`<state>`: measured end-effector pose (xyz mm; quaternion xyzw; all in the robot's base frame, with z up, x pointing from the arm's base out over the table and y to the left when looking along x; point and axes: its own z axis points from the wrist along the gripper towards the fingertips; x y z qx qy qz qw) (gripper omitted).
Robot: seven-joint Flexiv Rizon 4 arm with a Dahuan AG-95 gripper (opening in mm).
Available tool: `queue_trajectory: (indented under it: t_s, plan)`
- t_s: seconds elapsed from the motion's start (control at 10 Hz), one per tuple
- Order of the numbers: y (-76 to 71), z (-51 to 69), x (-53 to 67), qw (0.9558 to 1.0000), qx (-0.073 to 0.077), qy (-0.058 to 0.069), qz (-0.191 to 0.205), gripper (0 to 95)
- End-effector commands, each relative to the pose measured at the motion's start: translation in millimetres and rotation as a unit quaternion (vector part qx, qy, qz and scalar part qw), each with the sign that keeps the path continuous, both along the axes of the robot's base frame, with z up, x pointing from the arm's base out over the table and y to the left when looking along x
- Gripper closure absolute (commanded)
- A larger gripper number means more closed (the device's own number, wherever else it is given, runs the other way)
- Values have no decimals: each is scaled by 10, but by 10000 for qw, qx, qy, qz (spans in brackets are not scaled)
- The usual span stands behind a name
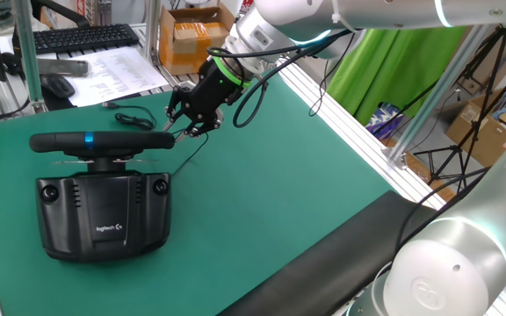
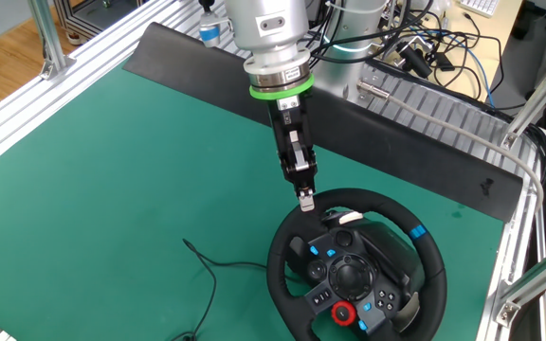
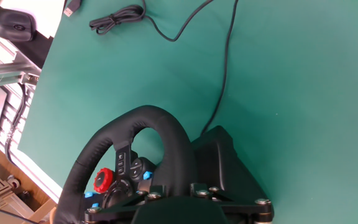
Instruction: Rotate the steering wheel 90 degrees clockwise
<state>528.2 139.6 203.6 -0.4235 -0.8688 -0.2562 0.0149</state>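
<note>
The steering wheel [image 1: 90, 141] stands upright on its boxy black Logitech base [image 1: 104, 215] on the green mat. Its blue stripe [image 1: 89, 138] is at the top of the rim. The other fixed view shows its face with coloured buttons and a red knob [image 2: 344, 313], and the stripe [image 2: 417, 230] at the right. My gripper [image 1: 183, 130] is at the rim's side, its tips [image 2: 306, 201] just reaching the rim's outer edge. It looks open, one jaw on each side of the rim. In the hand view the rim [image 3: 169, 134] runs down between the finger mounts; the fingertips are hidden.
A thin black cable [image 3: 225, 68] runs from the base across the mat to a coiled end [image 3: 117, 17]. A keyboard [image 1: 82, 37], a mouse [image 1: 57, 85] and papers [image 1: 117, 68] lie beyond the mat. Aluminium frame rails [image 2: 444, 123] border the mat.
</note>
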Motion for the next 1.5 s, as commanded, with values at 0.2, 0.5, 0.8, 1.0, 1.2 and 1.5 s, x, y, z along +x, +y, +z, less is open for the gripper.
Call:
queue_trajectory:
  t_s: [0.2, 0.5, 0.8, 1.0, 1.2, 1.5]
  plan:
    - [32, -86, 23, 10000, 65, -4, -16, 380]
    - [45, -139, 21, 10000, 80, -2, -51, 380]
    - [58, -201, 26, 9996, 237, 19, -128, 380]
    - [62, -228, 34, 9993, 338, 22, -135, 380]
    - [71, -297, 55, 9991, 391, 8, -137, 380]
    - [77, -347, 71, 9990, 416, -19, -140, 570]
